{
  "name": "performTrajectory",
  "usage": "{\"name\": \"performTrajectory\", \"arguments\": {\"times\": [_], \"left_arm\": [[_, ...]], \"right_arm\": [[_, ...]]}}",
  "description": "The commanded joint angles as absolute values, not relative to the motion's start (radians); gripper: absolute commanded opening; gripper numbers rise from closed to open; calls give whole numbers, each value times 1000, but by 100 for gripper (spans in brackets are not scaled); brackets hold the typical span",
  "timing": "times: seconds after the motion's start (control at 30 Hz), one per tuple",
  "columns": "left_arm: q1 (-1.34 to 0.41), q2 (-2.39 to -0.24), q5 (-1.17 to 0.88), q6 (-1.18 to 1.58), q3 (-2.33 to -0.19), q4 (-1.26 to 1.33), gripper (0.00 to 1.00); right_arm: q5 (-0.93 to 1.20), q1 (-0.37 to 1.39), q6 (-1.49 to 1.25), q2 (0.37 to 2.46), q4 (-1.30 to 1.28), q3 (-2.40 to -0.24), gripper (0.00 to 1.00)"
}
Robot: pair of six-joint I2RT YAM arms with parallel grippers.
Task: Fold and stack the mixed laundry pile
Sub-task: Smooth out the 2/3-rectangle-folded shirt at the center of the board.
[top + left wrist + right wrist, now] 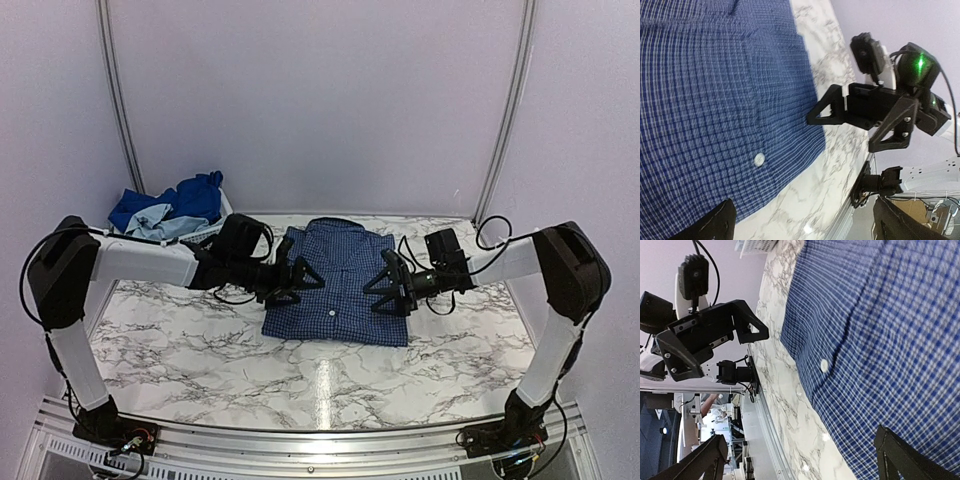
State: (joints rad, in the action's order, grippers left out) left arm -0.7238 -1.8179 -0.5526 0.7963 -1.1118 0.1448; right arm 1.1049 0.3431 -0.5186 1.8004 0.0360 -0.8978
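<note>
Spread wide and empty: left gripper (pixel 293 275) at the left edge of the shirt (pixel 338 290), right gripper (pixel 383 285) at its right edge, facing each other across the cloth and hovering above it, not touching. Between them, the navy check shirt, lying flat mid-table (pixel 200 340) as a neat rectangle, collar at the far end, a white button (pixel 759 159) showing on the placket. Farther out, at the far left corner, a white basket (pixel 225 222) holding the rest of the pile: royal blue clothes (pixel 198 192) and a pale blue T-shirt (pixel 155 220), well apart from the shirt. Likely step in hand: one more fold of the shirt, or settling it as the base of the stack. To do it well: pinch both side edges at matching height, catch every layer, lift together, carry the near hem evenly toward the collar, lay down without dragging, then smooth outward for square edges.
</note>
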Motion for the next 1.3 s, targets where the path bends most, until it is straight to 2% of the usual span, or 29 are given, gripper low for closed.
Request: {"name": "performTrajectory", "arguments": {"times": [0.0,0.13,0.3,0.43,0.57,0.73,1.0,1.1,1.27], "left_arm": [[-682,-1874,-540,748,-1252,90,99],[-636,-2022,-551,749,-1383,106,99],[-590,-2153,-510,746,-1480,113,99],[-590,-2206,-498,744,-1437,130,98],[-619,-2140,-479,750,-1287,177,98],[-670,-1982,-435,778,-1122,197,98],[-695,-1745,-423,754,-1007,130,99],[-749,-1706,-464,744,-998,102,99],[-856,-1730,-521,750,-951,159,98]], "right_arm": [[1077,318,-483,1868,-35,-1046,99],[1067,308,-564,1971,85,-1129,99],[1044,299,-558,2110,75,-1245,99],[1031,300,-501,2209,17,-1300,98],[1030,307,-435,2224,-58,-1292,98],[1039,324,-388,2122,-85,-1159,98],[1054,366,-418,1787,-132,-993,99],[1064,373,-427,1705,-135,-918,99],[1102,410,-508,1694,-15,-806,98]]}}
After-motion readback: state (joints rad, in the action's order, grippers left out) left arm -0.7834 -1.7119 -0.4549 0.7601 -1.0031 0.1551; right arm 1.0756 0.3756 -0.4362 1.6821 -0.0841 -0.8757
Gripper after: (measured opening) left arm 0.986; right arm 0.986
